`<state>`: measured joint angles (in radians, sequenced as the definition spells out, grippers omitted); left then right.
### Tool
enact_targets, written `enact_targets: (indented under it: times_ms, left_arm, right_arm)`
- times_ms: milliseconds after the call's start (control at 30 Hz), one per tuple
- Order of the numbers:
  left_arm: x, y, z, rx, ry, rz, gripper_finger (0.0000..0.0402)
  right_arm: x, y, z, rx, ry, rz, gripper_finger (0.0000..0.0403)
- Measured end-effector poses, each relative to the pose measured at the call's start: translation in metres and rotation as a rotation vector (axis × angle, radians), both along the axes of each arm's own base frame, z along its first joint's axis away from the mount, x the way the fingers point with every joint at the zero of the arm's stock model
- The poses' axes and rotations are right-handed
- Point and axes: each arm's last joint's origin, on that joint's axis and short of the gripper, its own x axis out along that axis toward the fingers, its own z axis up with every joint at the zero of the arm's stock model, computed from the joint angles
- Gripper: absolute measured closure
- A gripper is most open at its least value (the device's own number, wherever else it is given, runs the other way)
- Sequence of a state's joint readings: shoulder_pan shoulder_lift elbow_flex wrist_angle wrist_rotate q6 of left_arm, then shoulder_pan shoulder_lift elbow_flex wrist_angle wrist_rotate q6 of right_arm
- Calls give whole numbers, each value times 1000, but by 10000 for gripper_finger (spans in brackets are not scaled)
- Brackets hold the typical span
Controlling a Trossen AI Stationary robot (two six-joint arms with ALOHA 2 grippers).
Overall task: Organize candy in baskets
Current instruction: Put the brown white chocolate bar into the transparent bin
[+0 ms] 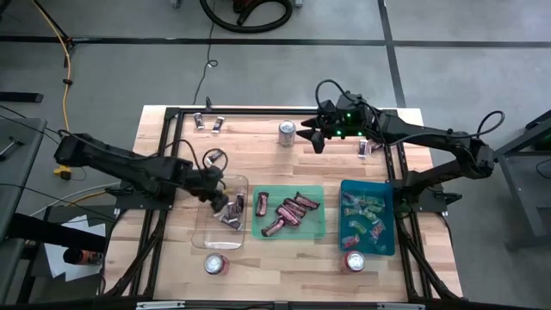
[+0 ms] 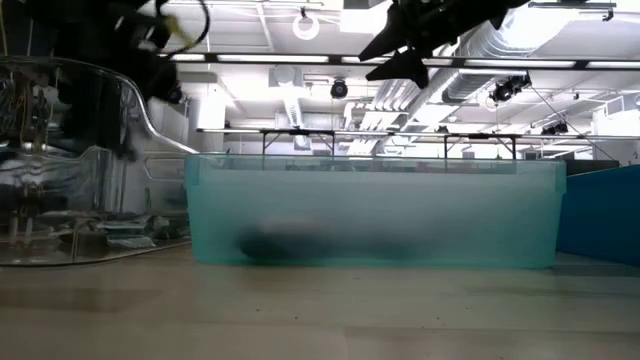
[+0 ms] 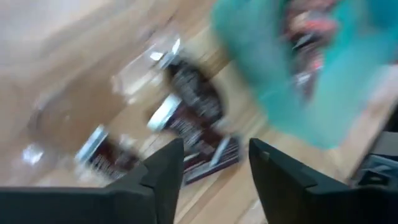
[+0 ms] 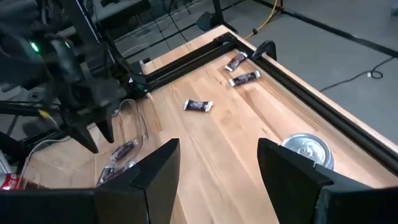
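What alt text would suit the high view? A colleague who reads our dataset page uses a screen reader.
Seen from above, the left pincer hangs open over dark candy in the clear basket. Beside it sit a green basket and a teal basket, both holding candy, while the right pincer waits open near a can.

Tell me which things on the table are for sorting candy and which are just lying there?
For the job: clear basket, green basket, teal-blue basket, the candy in them, loose candy, left gripper over the clear basket, right gripper.

Just lying about: drink cans, black metal frame.
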<state>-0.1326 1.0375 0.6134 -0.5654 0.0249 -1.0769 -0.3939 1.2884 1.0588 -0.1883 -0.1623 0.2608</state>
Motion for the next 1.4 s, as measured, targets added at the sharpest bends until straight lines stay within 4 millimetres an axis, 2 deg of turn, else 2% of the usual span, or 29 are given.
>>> enact_targets:
  times_ms: [100,167,267,333,400,500,700,800,933,1167,1400]
  left_arm:
    - [8,13,29,74,-113,-28,217]
    - [11,29,51,180,-155,-14,214]
    - [10,58,75,390,-99,11,215]
    - [7,80,79,487,0,47,216]
    - [3,103,73,500,94,76,216]
    - [-1,131,51,387,202,62,216]
    - [-3,163,-7,248,395,17,216]
    - [3,171,-25,236,430,-21,216]
    - [14,181,-39,276,407,-38,216]
    - [19,187,-57,271,470,-39,216]
    - [19,188,-67,277,542,-40,217]
  right_arm:
    - [0,0,-1,8,9,0,192]
    - [0,0,-1,12,8,-1,192]
    - [0,0,-1,29,5,-9,192]
    - [0,0,-1,32,5,-10,192]
    - [0,0,-1,32,5,-10,192]
    - [0,1,-1,48,2,-14,192]
    - [0,1,-1,56,3,-18,192]
    - [0,1,-1,56,3,-18,192]
    - [0,1,-1,71,0,-25,192]
    - [0,1,-2,81,8,-29,192]
    - [-1,2,-4,88,27,-29,192]
